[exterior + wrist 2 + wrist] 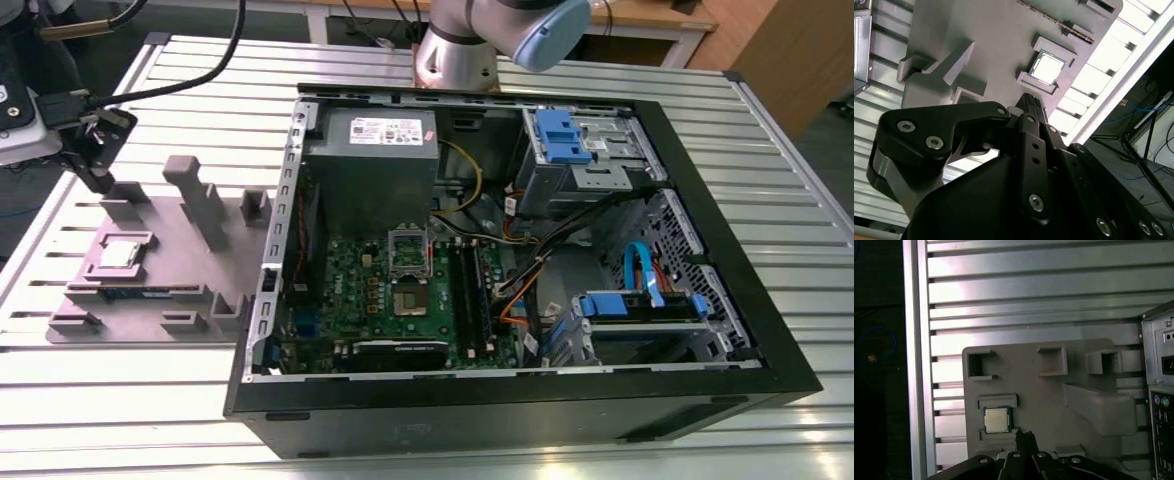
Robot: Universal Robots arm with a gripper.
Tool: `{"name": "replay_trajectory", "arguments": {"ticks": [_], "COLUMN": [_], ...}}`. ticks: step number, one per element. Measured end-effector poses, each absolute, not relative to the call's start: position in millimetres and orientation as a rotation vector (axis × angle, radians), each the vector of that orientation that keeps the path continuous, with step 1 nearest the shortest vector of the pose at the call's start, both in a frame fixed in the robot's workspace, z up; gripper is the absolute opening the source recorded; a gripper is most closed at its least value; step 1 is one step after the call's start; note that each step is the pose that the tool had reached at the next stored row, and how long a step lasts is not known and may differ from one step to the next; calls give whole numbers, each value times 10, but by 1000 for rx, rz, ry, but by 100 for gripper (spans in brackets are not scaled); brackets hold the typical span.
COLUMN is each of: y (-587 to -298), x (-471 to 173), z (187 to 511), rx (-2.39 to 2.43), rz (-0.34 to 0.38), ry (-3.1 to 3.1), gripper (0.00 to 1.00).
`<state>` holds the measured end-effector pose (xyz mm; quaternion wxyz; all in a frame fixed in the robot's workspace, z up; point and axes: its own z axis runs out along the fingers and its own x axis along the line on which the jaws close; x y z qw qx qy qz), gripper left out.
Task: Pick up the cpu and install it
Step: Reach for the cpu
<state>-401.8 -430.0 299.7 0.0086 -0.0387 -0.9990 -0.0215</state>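
Silver-topped and square, the cpu is seen lying flat in a shallow pocket of a grey tray, not yet picked up. In the first wrist view its edges are seen to run parallel with the tray's edges, so no long axis has to be reckoned with. The tray is set on the ribbed metal worktop, just beside the open case on the exterior view's left. The green board inside the case is well apart from the cpu, with the case wall between them. The gripper is held over the tray's far end in the exterior view, and the cpu is found nearer the camera than the fingers, slightly toward the exterior view's right. In the first wrist view the fingers are shown just beside one corner of the cpu, off its middle. They appear pressed together with nothing gripped, and no contact with the cpu is seen. The step in hand is judged to be the approach, with the grasp not yet made
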Motion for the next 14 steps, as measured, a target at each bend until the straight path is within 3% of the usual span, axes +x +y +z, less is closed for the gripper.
{"name": "replay_trajectory", "arguments": {"ticks": [14], "y": [-4324], "x": [-4177], "z": [2771], "rx": [-121], "rz": [-68], "ry": [-3122], "gripper": [11]}}
